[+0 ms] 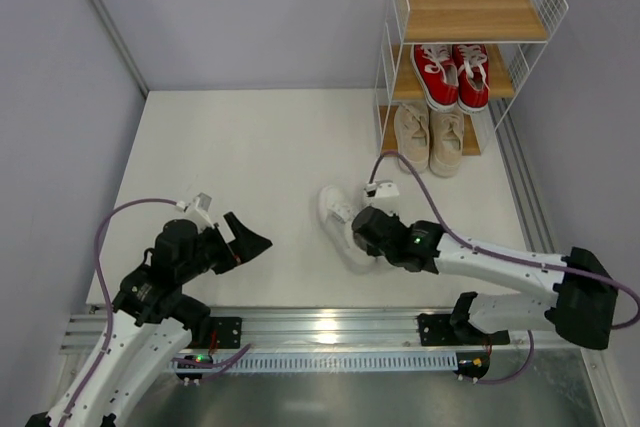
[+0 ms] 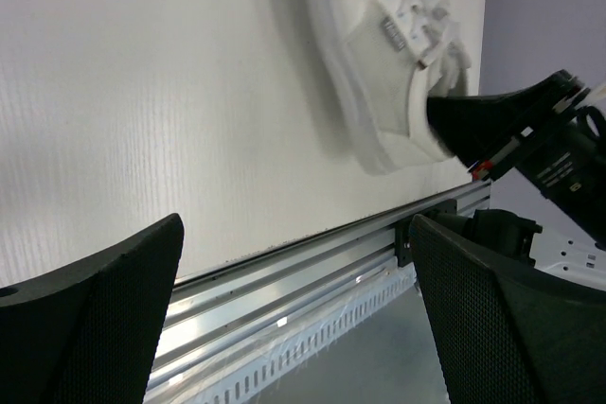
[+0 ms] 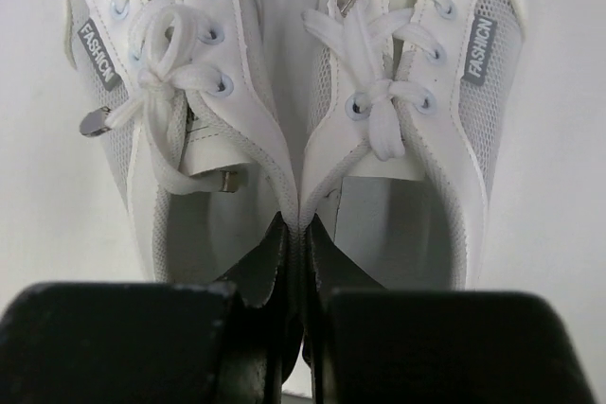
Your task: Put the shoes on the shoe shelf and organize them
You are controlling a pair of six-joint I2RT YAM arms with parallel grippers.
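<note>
1. Got the white sneakers (image 1: 343, 219) side by side low at the tabletop (image 1: 250, 147), center-right (resting or just lifted, can't tell), well apart from the shoe shelf (image 1: 470, 12).
2. Clenched on that pair w/ the right fingers (image 3: 258, 276): one finger inside each shoe, inner collars pinched together btwn them.
3. Released on the other side: left fingers (image 2: 104, 319) spread wide above the tabletop, well left of the white pair.
4. Already on the shelf: red sneakers (image 1: 453, 75) on mid tier, beige sneakers (image 1: 430, 137) on bottom tier, heels facing front.

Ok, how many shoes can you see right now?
6. Two red shoes on the shoe shelf, middle board; two beige shoes on its bottom board; two white shoes on the table, pinched together by the right gripper. None look hidden.
</note>
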